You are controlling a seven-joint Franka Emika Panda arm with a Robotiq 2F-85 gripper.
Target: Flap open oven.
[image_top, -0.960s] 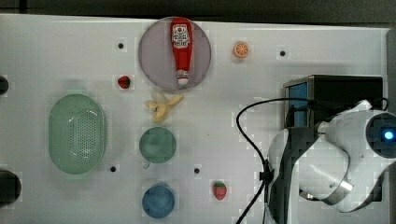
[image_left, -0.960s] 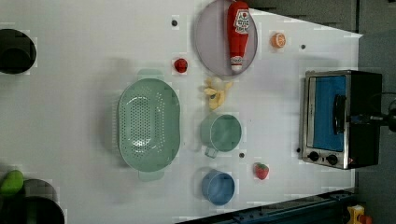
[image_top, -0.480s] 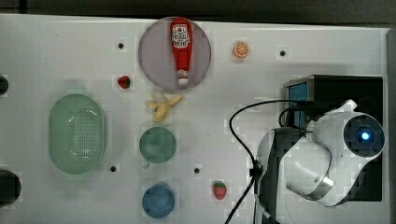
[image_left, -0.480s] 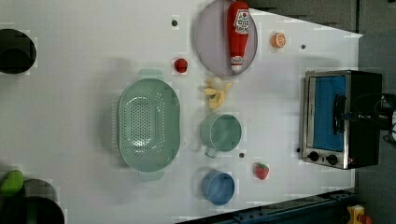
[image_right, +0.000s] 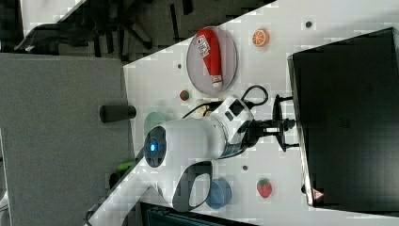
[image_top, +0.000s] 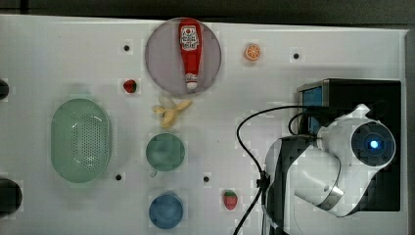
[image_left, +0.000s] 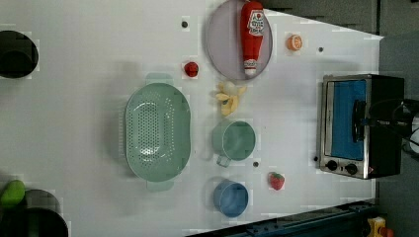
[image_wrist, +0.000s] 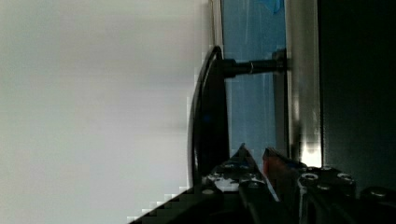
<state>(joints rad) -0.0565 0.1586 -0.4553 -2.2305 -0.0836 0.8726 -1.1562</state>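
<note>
Toaster oven (image_left: 363,126) sits at the left view's right edge of the white table (image_top: 58,54), door w/ blue glass facing the table's middle, door looks shut, flush w/ silver frame. Gripper (image_right: 282,126) is at the door's dark bar handle (image_left: 359,121); in the wrist view its fingers (image_wrist: 243,161) stand narrowly apart just beside the bar, between bar and glass. Can't tell if they actually pinch it. Elsewhere: ketchup bottle (image_top: 190,51) on a grey plate (image_top: 161,63), banana (image_top: 170,111), green colander (image_top: 80,140), green cup (image_top: 165,152), blue cup (image_top: 165,211), two strawberries, nearer one (image_top: 230,199) near the arm, orange slice (image_top: 252,52).
</note>
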